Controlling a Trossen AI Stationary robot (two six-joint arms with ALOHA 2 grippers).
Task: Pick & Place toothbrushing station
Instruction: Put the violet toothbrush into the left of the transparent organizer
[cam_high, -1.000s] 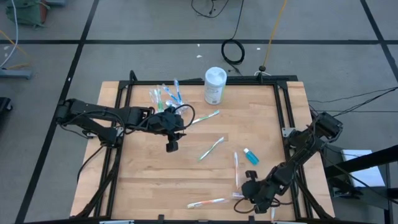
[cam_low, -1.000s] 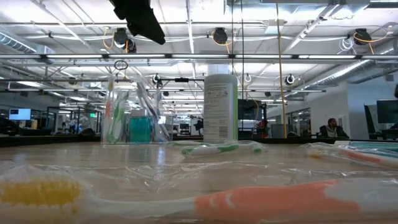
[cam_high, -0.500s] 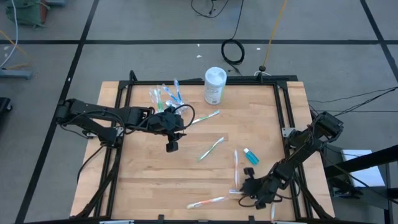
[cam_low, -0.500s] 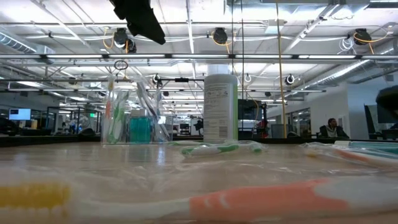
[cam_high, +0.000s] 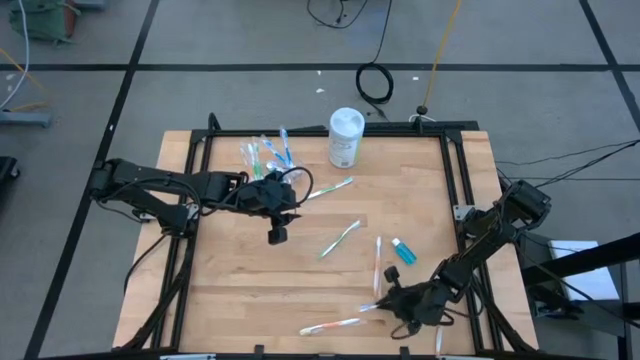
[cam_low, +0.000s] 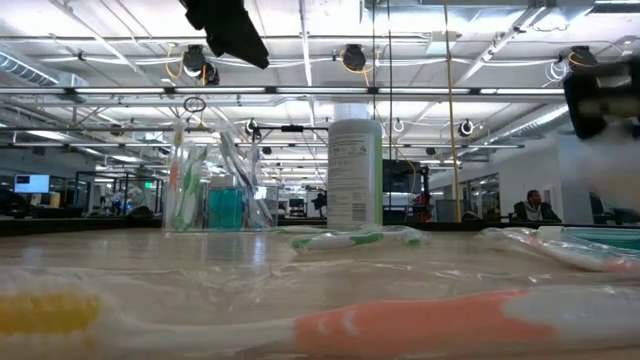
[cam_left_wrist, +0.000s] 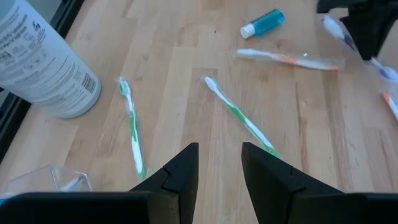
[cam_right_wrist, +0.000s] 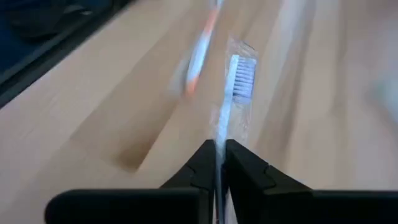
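From above, we see the right gripper (cam_high: 383, 300) low at the near edge of the worktop (cam_high: 230, 290), clenched on a white toothbrush (cam_high: 370, 306). We judge the low reach suits a flat-lying brush. The left gripper (cam_high: 277, 233) hangs mid-worktop beside the clear cup (cam_high: 265, 155), which already holds several brushes and stands at the far edge, left of the white canister (cam_high: 345, 138). Loose brushes and a teal tube (cam_high: 404, 251) lie scattered between.

At table height, the cup (cam_low: 215, 190) stands upright with brushes and something teal inside. The canister (cam_low: 354, 172) carries a label whose print is too small for us to read. An orange-handled toothbrush (cam_low: 400, 325), in a clear wrapper, lies closest.

From the left wrist, the gripper (cam_left_wrist: 219, 163) is parted and empty above a green toothbrush (cam_left_wrist: 239, 118), perhaps waiting its turn. The canister (cam_left_wrist: 43, 62) shows a barcode and lines of text we cannot make out.

From the right wrist, the gripper (cam_right_wrist: 218, 154) pinches the wrapped white toothbrush (cam_right_wrist: 236, 84) by its handle, bristles pointing away.
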